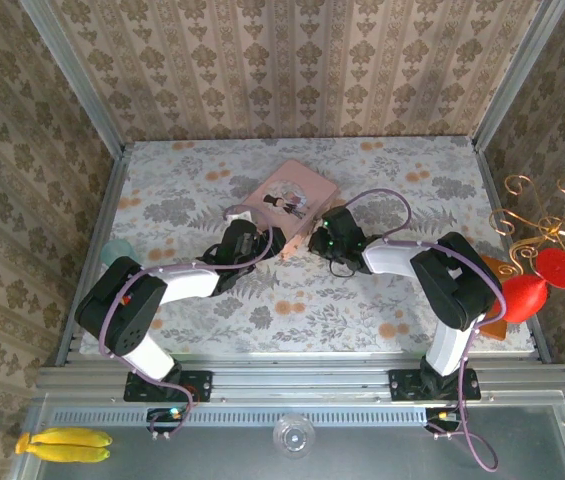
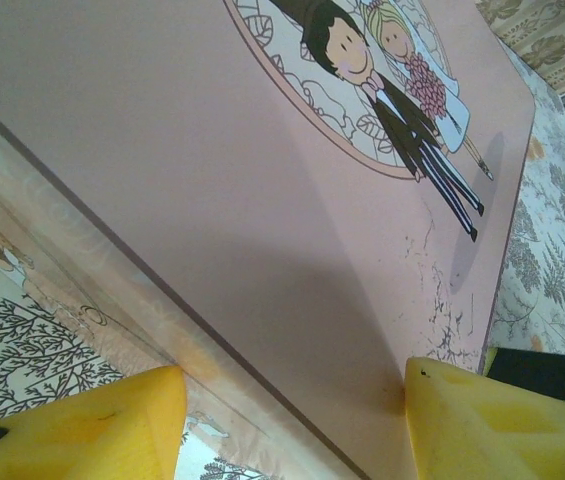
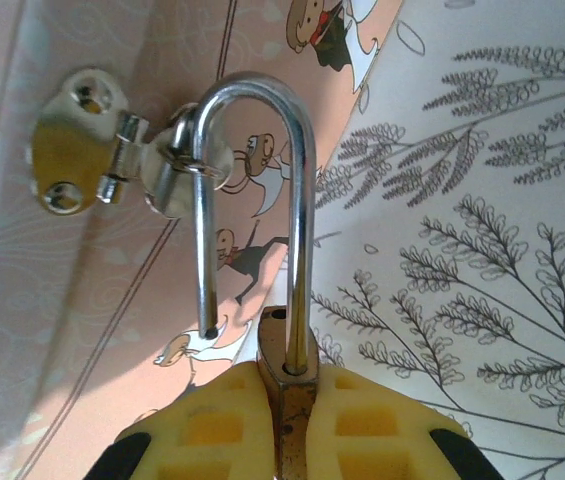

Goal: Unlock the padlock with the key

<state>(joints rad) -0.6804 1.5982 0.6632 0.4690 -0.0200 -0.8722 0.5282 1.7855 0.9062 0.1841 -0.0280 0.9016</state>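
**Right wrist view.** My right jaws are clenched on the padlock [image 3: 285,395]. Its narrow brass body stands edge-on between my two yellow pads [image 3: 372,430], touching both, at the bottom middle of the view. The silvery shackle [image 3: 303,200] rises from the body as an upright arch. Its longer leg enters the top of the body. The end of its shorter leg hangs free just beside the body, outside it. The arch's upper left bend passes through the ring of a small metal hasp [image 3: 112,160], which is fastened to the side of the pink tin [image 3: 22,330]. To the right of the shackle lies the leaf-patterned counter [image 3: 482,250].

**Left wrist view.** My left jaws stand apart, with one left pad [image 2: 502,420] at each lower corner and the tin's lid edge between them. Whether they press on the tin I cannot tell.

**Top view.** My left arm [image 1: 177,280] and right arm [image 1: 402,258] reach in from either side, with a gap between their grippers, at the near side of the tin.
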